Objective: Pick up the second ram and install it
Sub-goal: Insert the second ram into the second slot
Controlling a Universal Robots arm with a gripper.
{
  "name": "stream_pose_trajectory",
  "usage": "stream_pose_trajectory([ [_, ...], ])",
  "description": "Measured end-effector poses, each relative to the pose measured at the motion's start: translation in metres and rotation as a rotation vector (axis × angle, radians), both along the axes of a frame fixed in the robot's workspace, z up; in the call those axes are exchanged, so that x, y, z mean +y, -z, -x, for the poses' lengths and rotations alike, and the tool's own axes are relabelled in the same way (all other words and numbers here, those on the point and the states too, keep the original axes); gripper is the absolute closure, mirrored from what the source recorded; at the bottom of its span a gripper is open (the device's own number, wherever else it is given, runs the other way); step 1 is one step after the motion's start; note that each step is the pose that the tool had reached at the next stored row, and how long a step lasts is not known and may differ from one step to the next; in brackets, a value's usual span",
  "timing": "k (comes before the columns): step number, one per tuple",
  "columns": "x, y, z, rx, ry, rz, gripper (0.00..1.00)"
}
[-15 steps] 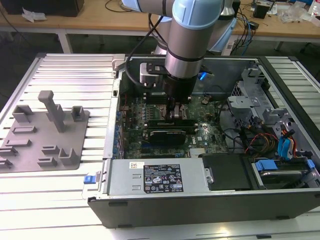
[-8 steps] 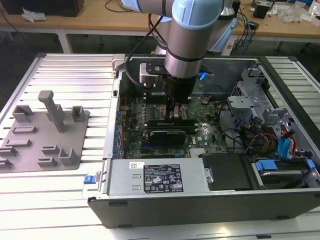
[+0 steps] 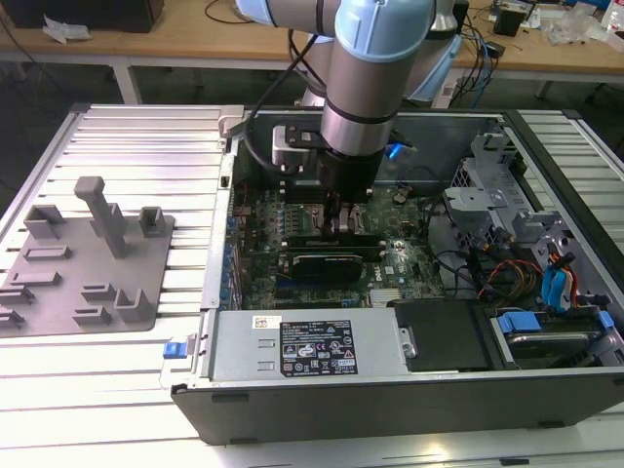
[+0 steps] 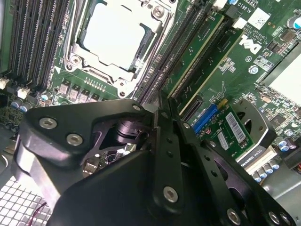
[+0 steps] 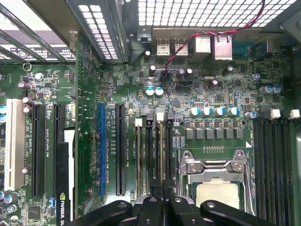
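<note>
The gripper [image 4: 162, 110] jaws appear clamped on the memory stick [image 4: 195, 47] over its slot; misalignment risks bending it.

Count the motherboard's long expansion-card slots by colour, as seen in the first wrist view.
White expansion slot: 1
Blue expansion slot: 1
Black expansion slots: 3
Total: 5

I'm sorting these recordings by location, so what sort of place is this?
Probably a robotics lab or test workshop: an open computer case lies on a slatted metal table under the robot arm, with a cluttered workbench behind.
</note>
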State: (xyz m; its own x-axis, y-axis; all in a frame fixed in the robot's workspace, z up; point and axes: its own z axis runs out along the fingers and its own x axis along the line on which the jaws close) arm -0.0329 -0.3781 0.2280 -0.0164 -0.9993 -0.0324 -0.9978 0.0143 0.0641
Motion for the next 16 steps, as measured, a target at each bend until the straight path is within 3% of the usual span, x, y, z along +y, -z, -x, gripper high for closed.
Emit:
stream_pose_trajectory([
  [14,0.0000,0.0030,0.0001,0.0001,0.000,0.0000,0.91],
  [15,0.0000,0.0031,0.0000,0.0000,0.000,-0.0001,0.90],
  [16,0.0000,0.0032,0.0000,0.0000,0.000,0.0000,0.83],
])
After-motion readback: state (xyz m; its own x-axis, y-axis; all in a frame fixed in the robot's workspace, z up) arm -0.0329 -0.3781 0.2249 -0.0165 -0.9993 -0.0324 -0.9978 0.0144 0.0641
